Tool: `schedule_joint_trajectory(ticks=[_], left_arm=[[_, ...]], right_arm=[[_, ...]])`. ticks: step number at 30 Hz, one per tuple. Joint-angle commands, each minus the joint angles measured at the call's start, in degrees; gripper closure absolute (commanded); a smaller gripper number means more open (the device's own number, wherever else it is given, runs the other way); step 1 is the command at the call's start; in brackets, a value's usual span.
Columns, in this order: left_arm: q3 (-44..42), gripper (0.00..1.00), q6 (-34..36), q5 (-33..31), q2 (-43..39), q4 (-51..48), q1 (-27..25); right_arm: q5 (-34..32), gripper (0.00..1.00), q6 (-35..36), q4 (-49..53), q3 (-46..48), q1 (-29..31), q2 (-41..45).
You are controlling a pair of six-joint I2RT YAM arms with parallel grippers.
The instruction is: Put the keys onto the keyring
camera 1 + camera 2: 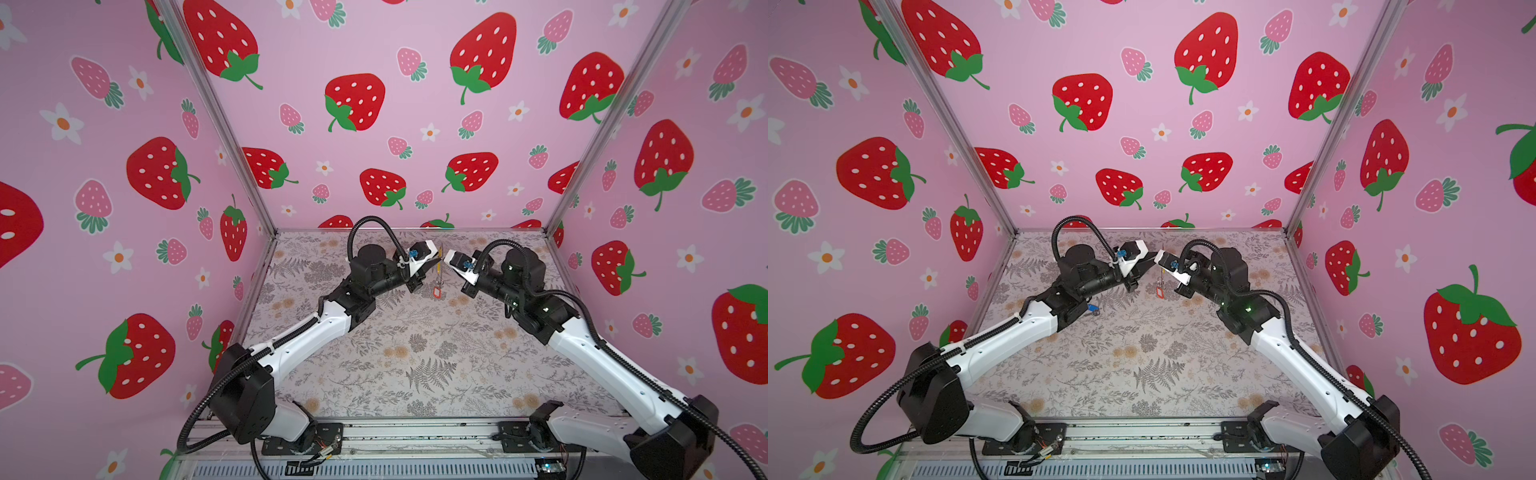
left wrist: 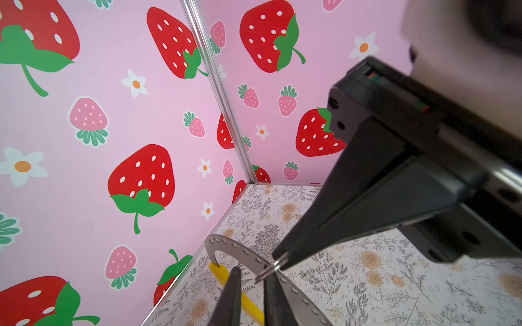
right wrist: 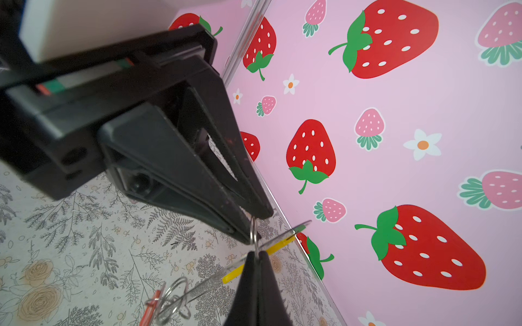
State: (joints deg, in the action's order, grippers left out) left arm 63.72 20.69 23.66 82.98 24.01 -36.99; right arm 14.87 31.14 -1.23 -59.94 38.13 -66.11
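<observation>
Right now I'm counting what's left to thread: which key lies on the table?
The blue-tagged key, lying on the table; the red-tagged key hangs in the air above it.

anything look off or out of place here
Nothing damaged or spilled. The blue-tagged key lies apart on the table, half hidden under the left arm in a top view; the red-tagged key dangles in mid-air.

Keyring (image 2: pixel 240 250): thin grey perforated hoop with one yellow segment (image 3: pixel 278 247), held on edge in mid-air. Red-tag key (image 1: pixel 436 292): dangles just below the hoop, its split ring (image 2: pixel 272 266) against the grey band; I cannot tell whether it is threaded. Blue-tag key (image 1: pixel 1093 308): I see it lying low, well apart.
</observation>
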Motion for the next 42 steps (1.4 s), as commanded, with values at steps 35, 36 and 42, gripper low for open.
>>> schedule_joint_trajectory(ticks=[35, 36, 42], left_arm=[[1.56, 1.00, -9.83, 15.66, 0.82, 10.15, 3.59], [1.57, 1.00, -10.66, 17.09, 1.15, 10.75, 4.06], [2.21, 1.00, -16.13, 24.73, 3.40, 16.12, 5.98]], right_arm=[[5.29, 0.68, -6.41, -4.74, 3.07, -4.22, 3.30], [6.66, 0.68, -6.93, -5.05, 3.08, -4.73, 3.59], [15.15, 0.73, -9.10, -5.58, 2.82, -6.81, 4.16]])
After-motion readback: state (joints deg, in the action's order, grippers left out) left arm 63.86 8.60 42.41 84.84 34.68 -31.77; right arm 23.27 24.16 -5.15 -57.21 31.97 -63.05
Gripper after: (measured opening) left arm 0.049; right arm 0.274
